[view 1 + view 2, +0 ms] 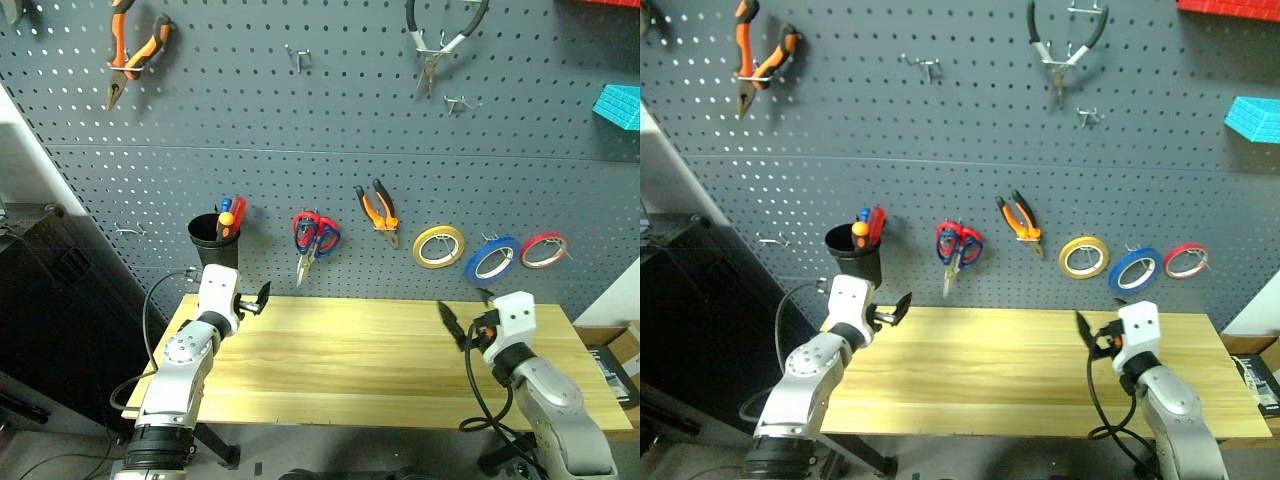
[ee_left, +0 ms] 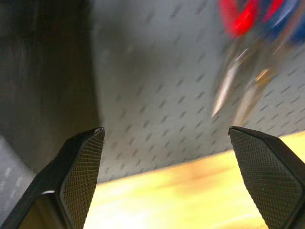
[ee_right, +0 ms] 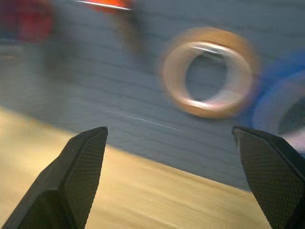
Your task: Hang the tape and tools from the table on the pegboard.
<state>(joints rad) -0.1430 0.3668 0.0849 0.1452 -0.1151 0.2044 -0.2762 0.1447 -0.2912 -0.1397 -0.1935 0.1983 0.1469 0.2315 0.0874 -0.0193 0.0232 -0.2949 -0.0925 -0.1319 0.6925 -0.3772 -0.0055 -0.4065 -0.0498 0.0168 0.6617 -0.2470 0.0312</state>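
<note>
My left gripper [image 1: 262, 297] hovers with jaws apart over the table's [image 1: 350, 365] back left corner. On the pegboard [image 1: 330, 110] hang scissors [image 1: 314, 240], pliers [image 1: 379, 212], then yellow tape [image 1: 491, 258]. My right gripper [image 1: 463, 313], jaws apart, hovers near the back right corner.

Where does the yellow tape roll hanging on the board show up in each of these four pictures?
Left eye: yellow roll, right of centre on the board.
Right eye: same spot.
Left wrist: not in it.
Right wrist: blurred ring, upper middle.
Shared landmark: blue tape beside it.
</note>
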